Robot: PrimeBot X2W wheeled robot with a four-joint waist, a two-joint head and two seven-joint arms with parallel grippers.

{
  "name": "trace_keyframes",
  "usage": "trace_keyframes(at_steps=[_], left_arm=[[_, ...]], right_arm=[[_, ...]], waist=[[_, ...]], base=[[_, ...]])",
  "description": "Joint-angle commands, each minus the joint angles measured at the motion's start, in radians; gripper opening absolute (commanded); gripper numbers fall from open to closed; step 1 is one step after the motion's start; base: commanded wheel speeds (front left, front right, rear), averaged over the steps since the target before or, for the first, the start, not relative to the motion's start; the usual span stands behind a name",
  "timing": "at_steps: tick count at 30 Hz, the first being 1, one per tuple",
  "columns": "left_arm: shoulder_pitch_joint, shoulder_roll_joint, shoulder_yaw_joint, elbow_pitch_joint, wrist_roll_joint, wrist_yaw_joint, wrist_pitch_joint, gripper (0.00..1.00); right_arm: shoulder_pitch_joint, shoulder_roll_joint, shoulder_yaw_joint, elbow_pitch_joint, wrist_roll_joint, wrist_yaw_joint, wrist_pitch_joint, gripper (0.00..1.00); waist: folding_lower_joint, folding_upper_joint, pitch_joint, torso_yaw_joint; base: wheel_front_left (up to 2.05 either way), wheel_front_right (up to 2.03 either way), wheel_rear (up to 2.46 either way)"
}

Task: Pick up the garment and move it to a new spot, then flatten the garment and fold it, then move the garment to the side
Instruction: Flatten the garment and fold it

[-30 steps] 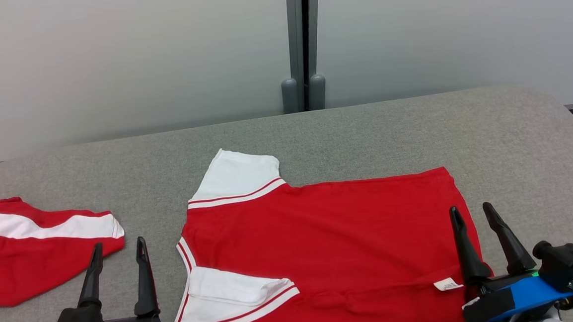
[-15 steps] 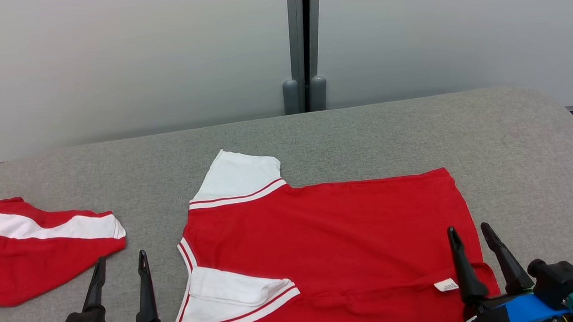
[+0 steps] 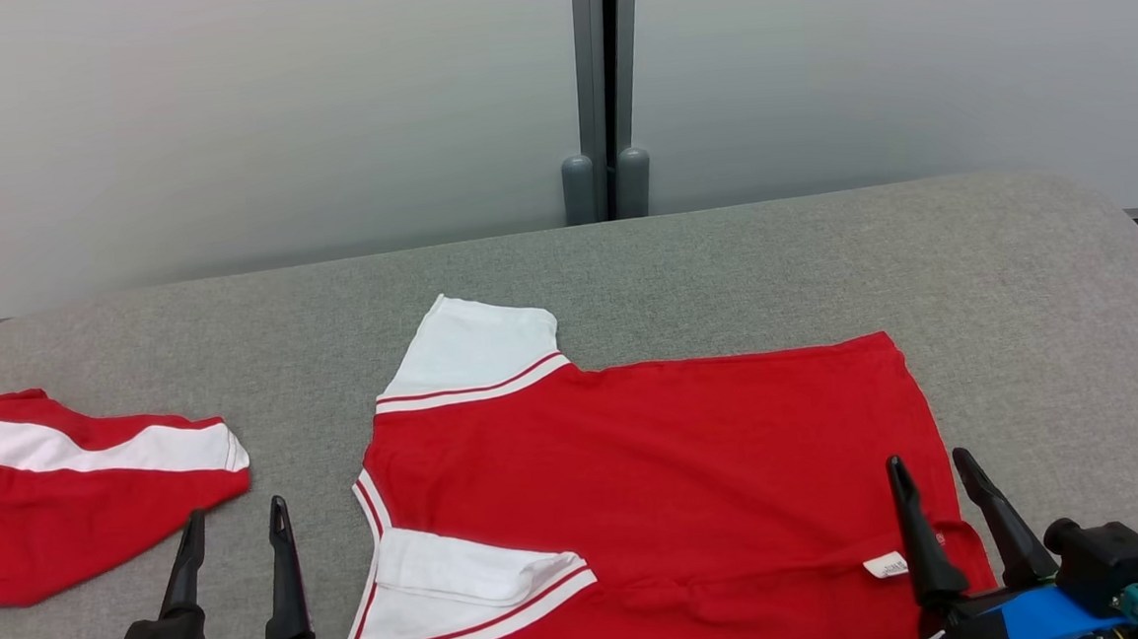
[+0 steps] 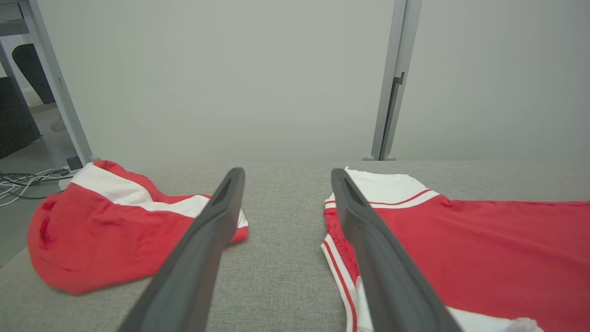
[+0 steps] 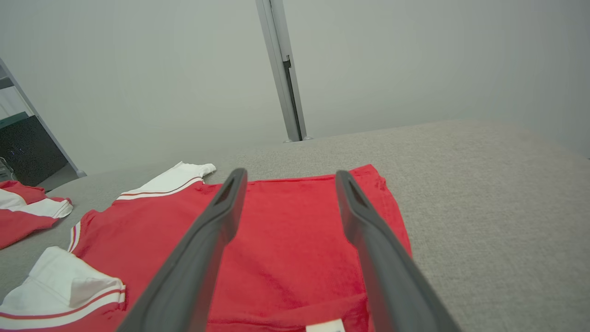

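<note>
The red shirt with white sleeves (image 3: 638, 473) lies flat on the grey cloth tabletop (image 3: 821, 245), so it looks ready to fold. The left hand (image 3: 236, 508) and right hand (image 3: 927, 456) sit open and empty, one near each end.

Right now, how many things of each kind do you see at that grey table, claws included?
Red-and-white garments: 2, the flat shirt and the bunched garment beside it.
Grippers: 2, the left gripper and the right gripper, both open.
Total: 4.
</note>
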Motion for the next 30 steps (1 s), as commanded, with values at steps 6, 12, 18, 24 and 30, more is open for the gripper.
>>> trace_keyframes(at_steps=[6, 12, 18, 24, 30], left_arm=[[-0.013, -0.001, 0.006, 0.001, 0.001, 0.002, 0.000, 1.00], [-0.017, 0.000, 0.015, 0.003, 0.001, -0.001, 0.000, 1.00], [-0.085, 0.026, 0.012, 0.021, -0.002, -0.015, 0.000, 1.00], [-0.268, 0.084, -0.013, 0.068, 0.005, -0.031, 0.000, 1.00], [-0.470, 0.144, -0.057, 0.160, -0.009, -0.040, 0.000, 1.00]], right_arm=[[0.002, -0.004, -0.004, 0.005, -0.004, 0.001, -0.004, 1.00], [-0.011, -0.003, 0.001, 0.011, -0.002, 0.001, -0.004, 1.00], [-0.070, -0.029, -0.001, 0.049, -0.012, 0.001, -0.004, 1.00], [-0.215, -0.073, 0.009, 0.113, 0.023, 0.001, -0.001, 1.00], [-0.373, -0.130, 0.044, 0.182, 0.046, 0.001, 0.063, 1.00]], waist=[[0.0000, -0.0001, 0.001, 0.000], [0.0000, -0.0001, 0.001, -0.006], [0.0000, -0.0001, 0.022, -0.021], [0.0000, -0.0001, 0.097, -0.048], [0.0000, -0.0001, 0.197, -0.087]], base=[[0.00, 0.00, 0.00], [0.00, 0.00, 0.00], [0.00, 0.00, 0.00], [0.00, 0.00, 0.00], [0.00, 0.00, 0.00]])
